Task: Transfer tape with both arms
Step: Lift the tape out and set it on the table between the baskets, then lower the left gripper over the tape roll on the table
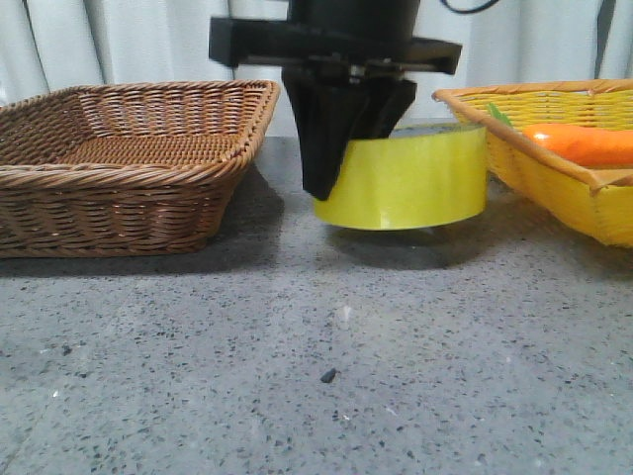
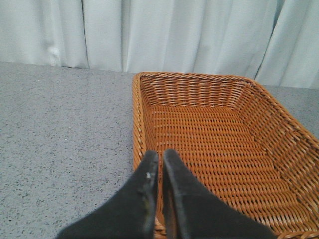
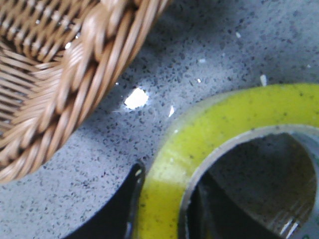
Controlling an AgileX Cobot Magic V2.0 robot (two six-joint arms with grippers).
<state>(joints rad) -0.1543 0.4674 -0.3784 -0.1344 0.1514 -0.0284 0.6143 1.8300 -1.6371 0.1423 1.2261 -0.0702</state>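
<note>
A: What sits toward the desk's (image 1: pixel 297 376) left edge?
B: A brown wicker basket (image 1: pixel 129 158); the left tool (image 2: pixel 160 164) hangs over its rim, fingers pressed together, holding nothing.
A: And further right?
B: The right tool (image 1: pixel 341 148) clamps the wall of the tape (image 1: pixel 410 178), one finger inside the core, mid-desk near the back edge. Rightmost, a yellow basket (image 1: pixel 564 188) holds a carrot (image 1: pixel 584 143).

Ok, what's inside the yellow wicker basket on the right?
An orange carrot with a bit of green top lies in the yellow wicker basket. The basket's near wall hides its floor, so anything lower down cannot be seen.
</note>
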